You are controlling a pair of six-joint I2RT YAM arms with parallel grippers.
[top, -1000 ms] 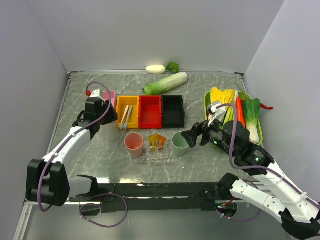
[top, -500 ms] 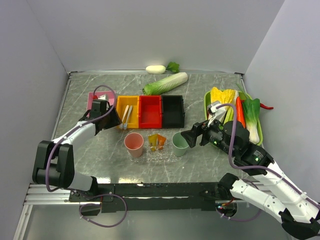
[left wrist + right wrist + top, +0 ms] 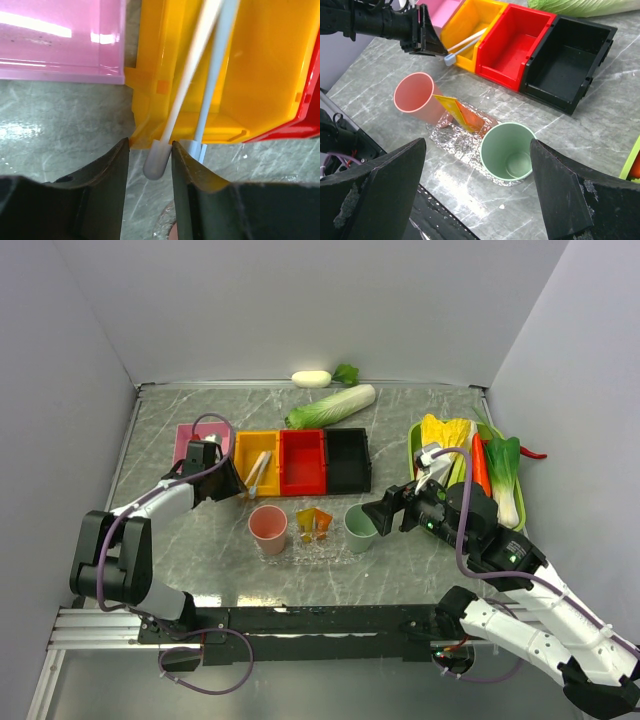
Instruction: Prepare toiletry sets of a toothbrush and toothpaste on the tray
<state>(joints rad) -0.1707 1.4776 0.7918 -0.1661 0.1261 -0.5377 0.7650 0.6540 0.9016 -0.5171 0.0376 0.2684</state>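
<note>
Two pale toothbrushes lie in the yellow bin (image 3: 241, 452), their near ends poking over its front edge. My left gripper (image 3: 236, 486) is at that edge. Its narrowly open jaws straddle the rounded end of one toothbrush (image 3: 186, 87), which touches one finger and leaves a thin gap at the other. The second toothbrush (image 3: 216, 75) lies beside it. The clear speckled tray (image 3: 335, 553) holds the yellow-orange toothpaste (image 3: 305, 523) and the orange toothpaste (image 3: 322, 520). My right gripper (image 3: 384, 511) hovers wide open and empty above the tray (image 3: 454, 145).
A pink cup (image 3: 268, 528) and a green cup (image 3: 360, 527) stand at the tray's ends. A pink bin (image 3: 184, 440), a red bin (image 3: 301, 462) and a black bin (image 3: 347, 462) flank the yellow one. A cabbage (image 3: 332, 406) lies behind, and a green vegetable tray (image 3: 415, 440) stands at right.
My left gripper has lowered to the yellow bin's front edge. One toothbrush now lies more slanted. The right arm has not moved.
</note>
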